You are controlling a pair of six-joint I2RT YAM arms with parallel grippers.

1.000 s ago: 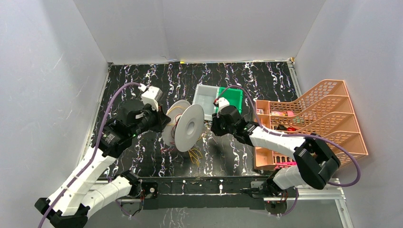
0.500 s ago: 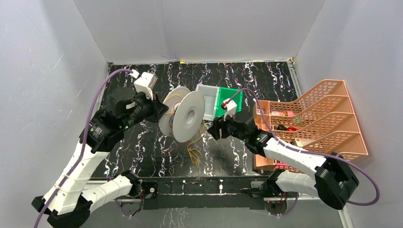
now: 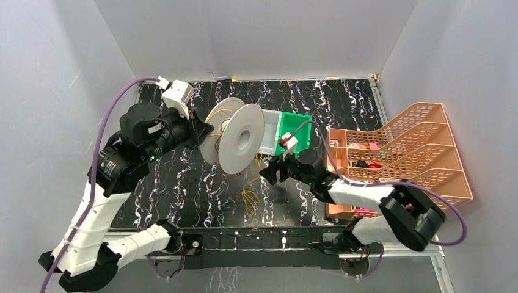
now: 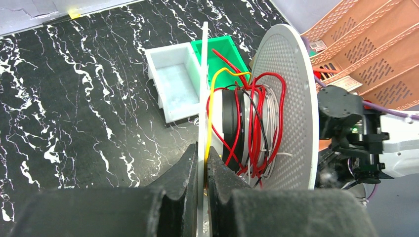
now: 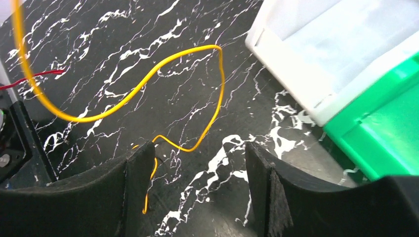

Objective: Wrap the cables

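L claw (image 4: 202,150) is pinching shut on the flange of the white spool (image 3: 241,139), holding it on edge above the tabletop (image 3: 177,177) so its part-wound red/yellow cables (image 4: 257,118) are reachable, while R claw (image 5: 197,153) is hanging wide open, empty, by the loose yellow tail (image 5: 222,79).

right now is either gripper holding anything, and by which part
Left gripper pinches the white spool by the rim of one flange. Right gripper is open and holds nothing.
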